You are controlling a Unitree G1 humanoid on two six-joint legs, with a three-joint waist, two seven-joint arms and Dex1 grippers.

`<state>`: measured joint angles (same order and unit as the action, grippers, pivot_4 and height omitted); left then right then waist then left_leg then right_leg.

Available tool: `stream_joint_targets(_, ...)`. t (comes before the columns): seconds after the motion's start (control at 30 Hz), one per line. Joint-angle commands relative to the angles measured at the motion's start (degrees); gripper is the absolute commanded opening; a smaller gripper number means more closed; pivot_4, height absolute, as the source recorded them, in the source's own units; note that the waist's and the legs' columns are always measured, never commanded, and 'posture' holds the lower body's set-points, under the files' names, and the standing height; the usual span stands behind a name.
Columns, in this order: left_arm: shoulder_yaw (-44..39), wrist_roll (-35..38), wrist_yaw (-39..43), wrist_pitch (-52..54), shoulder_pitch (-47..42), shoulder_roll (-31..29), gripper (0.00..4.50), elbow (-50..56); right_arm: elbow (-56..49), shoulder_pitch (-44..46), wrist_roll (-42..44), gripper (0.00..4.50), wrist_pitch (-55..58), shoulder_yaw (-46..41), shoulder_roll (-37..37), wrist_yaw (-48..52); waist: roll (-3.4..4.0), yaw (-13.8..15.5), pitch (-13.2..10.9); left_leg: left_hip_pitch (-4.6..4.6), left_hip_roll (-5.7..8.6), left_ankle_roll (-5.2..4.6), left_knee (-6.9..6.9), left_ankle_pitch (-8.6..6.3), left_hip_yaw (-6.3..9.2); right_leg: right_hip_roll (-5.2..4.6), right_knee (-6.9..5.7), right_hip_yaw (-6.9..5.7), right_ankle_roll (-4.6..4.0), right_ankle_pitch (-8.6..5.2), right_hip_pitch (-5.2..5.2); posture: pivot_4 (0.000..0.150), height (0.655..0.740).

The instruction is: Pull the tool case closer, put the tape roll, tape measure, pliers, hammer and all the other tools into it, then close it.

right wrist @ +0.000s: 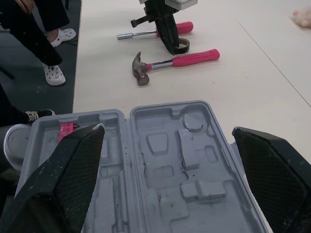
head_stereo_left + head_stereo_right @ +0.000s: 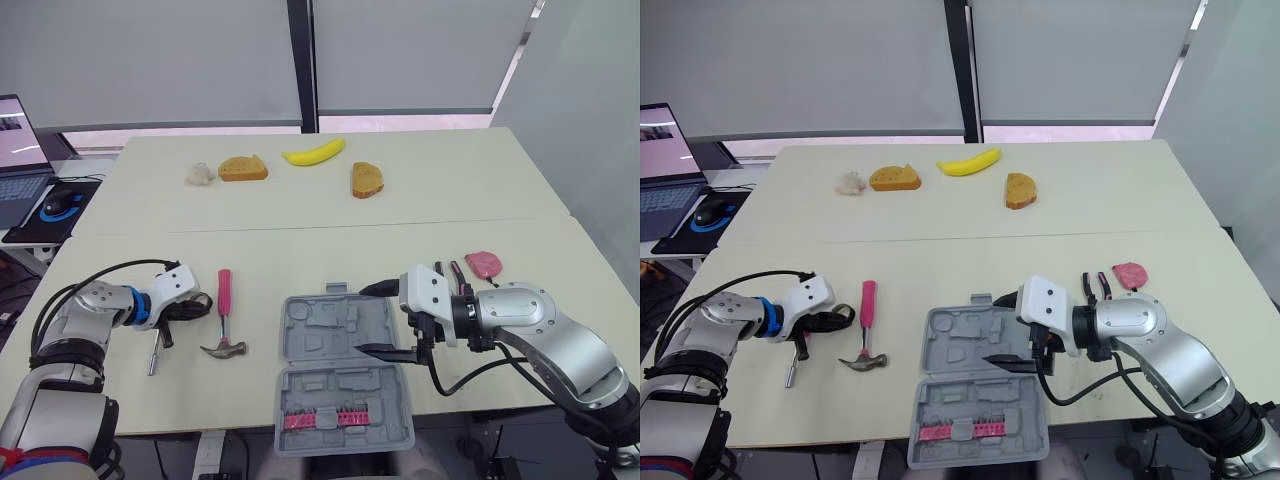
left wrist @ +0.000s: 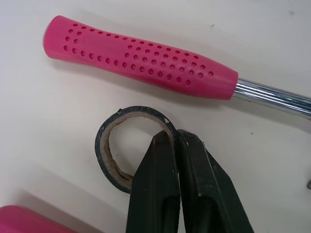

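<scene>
Two black fingers of the left gripper are pinched nearly together on the wall of the tape roll, one inside the ring and one outside. The roll lies flat near the tabletop's front-left corner. Just left of it rests a pink-handled driver, its chrome shaft pointing at the front edge. Toward the far edge sits a pale lump whose kind cannot be told. The hammer lies just right of the roll, pink handle toward the far edge and steel head toward the front. Beyond it, near the far edge, are a bread slice and then a banana. The grey tool case lies spread open at the middle of the front edge, its moulded pockets bare except for a strip of pink bits in the half that reaches that edge. A second bread slice lies well beyond the case. The right gripper hovers over the case's right side with its jaws spread wide and nothing between them. Behind its wrist lie the pliers, and just right of them, toward the right edge, a small pink-red object that cannot be identified.
</scene>
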<state>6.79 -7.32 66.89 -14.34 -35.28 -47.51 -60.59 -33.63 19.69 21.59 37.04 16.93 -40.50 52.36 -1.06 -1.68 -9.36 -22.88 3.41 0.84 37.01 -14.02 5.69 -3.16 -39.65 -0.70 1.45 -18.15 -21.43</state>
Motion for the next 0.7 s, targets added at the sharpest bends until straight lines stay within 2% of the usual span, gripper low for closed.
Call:
stream_joint_targets(0.03,-1.3,0.7,0.5,1.3,-0.5,-2.3,0.06,0.4,-2.8,0.0,0.6,4.50,0.0,-0.7,-0.1,-0.2,0.00,0.0,0.0,0.00,0.00,0.00,0.00,0.00,-0.01,0.00,0.00,0.01,0.00,0.00,0.00,0.150,0.7400)
stream_joint_targets(0.2,-5.9,6.9,6.9,7.3,-0.2,-6.8,0.06,7.7,-4.0,-1.3,0.9,4.50,0.4,-1.6,-0.5,-0.5,-0.10,-0.1,0.0,-0.06,-0.02,0.00,-0.01,0.00,0.00,0.01,-0.03,0.00,0.00,0.00,-0.11,0.150,0.7400)
stream_joint_targets(0.33,-7.5,13.0,12.0,19.8,3.9,-7.9,0.06,25.2,-5.1,-2.8,0.9,4.50,-0.3,-2.6,-0.9,-0.5,-0.09,0.1,0.0,-0.04,0.01,0.01,0.00,0.00,0.00,-0.02,0.03,0.05,0.00,0.00,-0.02,0.150,0.7400)
stream_joint_targets(0.5,-7.3,20.3,6.4,40.1,11.8,-2.8,0.06,53.1,-5.7,-4.3,0.9,4.50,2.5,-4.0,-1.5,-2.4,-0.09,0.2,0.0,-0.05,0.03,0.01,0.02,0.00,0.02,-0.06,0.15,0.12,0.00,0.00,0.05,0.150,0.7400)
stream_joint_targets(0.7,-4.6,24.8,-0.9,53.2,15.0,4.5,0.06,67.2,-6.2,-4.4,-0.1,4.50,7.4,-3.6,-1.7,-6.2,-0.11,-0.1,0.0,-0.03,-0.06,0.01,-0.01,0.01,0.03,0.02,0.05,0.11,-0.03,-0.02,0.02,0.150,0.7400)
